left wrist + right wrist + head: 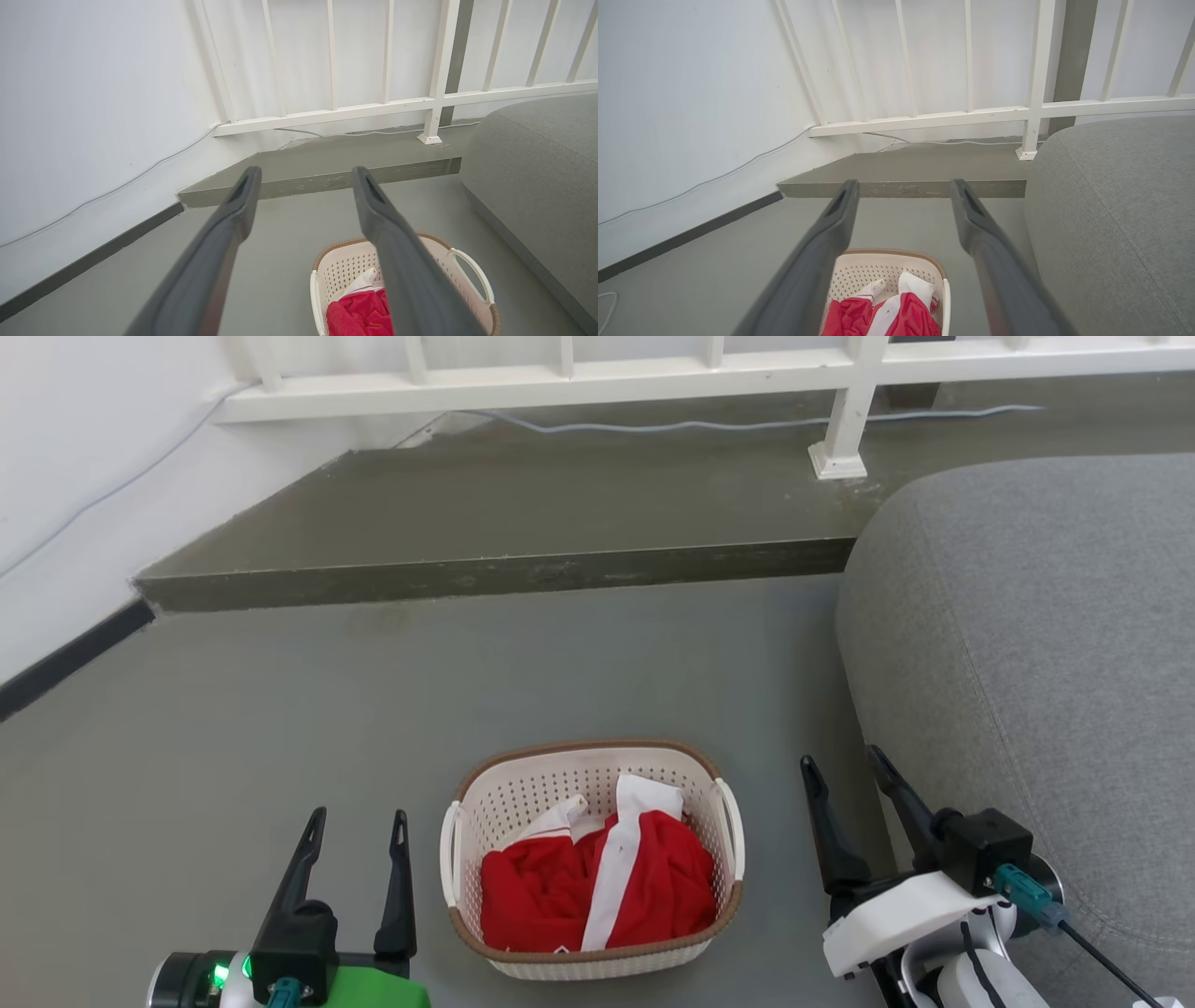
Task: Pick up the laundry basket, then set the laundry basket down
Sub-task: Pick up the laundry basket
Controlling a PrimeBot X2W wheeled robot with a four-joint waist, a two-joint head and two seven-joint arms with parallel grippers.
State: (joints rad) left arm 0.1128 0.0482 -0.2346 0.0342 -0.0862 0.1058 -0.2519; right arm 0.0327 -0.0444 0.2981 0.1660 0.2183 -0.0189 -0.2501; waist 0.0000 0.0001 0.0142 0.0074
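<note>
Head view: the basket [523, 793] sits on the grey floor [280, 709] between my grippers. My left gripper [360, 814] is just beside its left side and my right gripper [839, 755] is near its right, both with jaws spread, holding nothing. A red-and-white garment [560, 896] lies inside; a sofa [1027, 616] stands to my right.

Left wrist view: my fingers [224, 233] stand apart, with the basket low behind the right one.

Right wrist view: fingers parted too — the basket shows low between them.
</note>
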